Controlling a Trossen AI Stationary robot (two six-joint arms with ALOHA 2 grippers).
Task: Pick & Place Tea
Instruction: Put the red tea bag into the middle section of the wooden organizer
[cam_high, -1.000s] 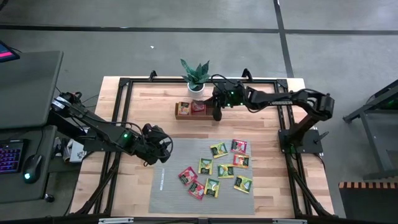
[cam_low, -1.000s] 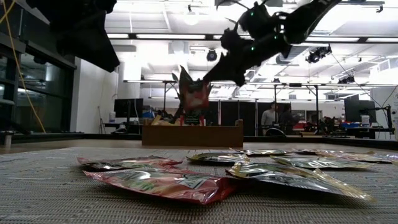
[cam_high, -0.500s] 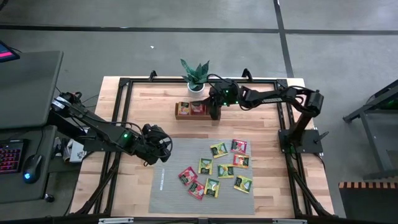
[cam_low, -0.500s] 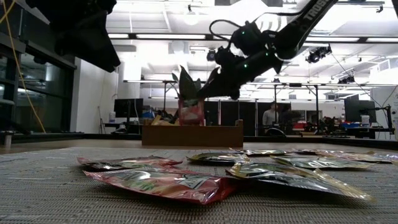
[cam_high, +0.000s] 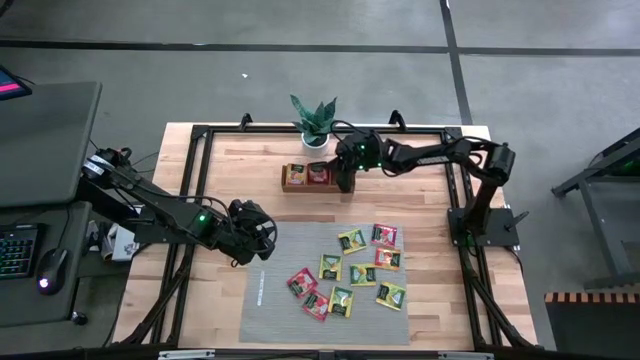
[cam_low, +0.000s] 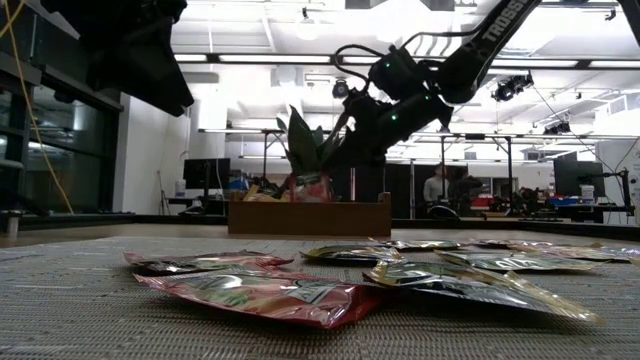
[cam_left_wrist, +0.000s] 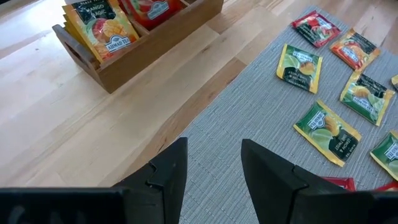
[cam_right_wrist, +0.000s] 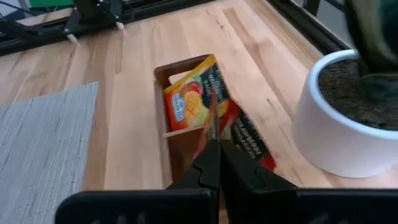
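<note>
The right gripper (cam_high: 346, 180) hangs over the wooden tray (cam_high: 300, 186) at the far side of the worktop (cam_high: 210, 300), its jaws pressed together on the top edge of a red tea sachet (cam_right_wrist: 245, 140) that stands slanted in the tray's middle compartment. In the right wrist view an orange-yellow sachet (cam_right_wrist: 191, 99) leans in the compartment next to it, touching the red one. A white pot (cam_right_wrist: 339, 118) with a green plant (cam_high: 314, 117) stands just beside the tray on its far side, close to the right arm's wrist.

The left gripper (cam_high: 262, 232) waits above the far-left corner of the grey ribbed mat (cam_high: 270, 300), jaws apart with nothing between them. From its wrist camera the two dark fingers (cam_left_wrist: 171, 168) frame bare mat, with the tray farther off across the wood.

The remaining tea lies flat on the mat: about ten loose sachets (cam_high: 352, 272), red, yellow and green, scattered across its right half, some touching at the edges, all well apart from the tray. In the low view the nearest red sachet (cam_low: 250, 292) lies in front, with the tray seen beyond it. A black frame (cam_high: 195, 150) borders the worktop.
</note>
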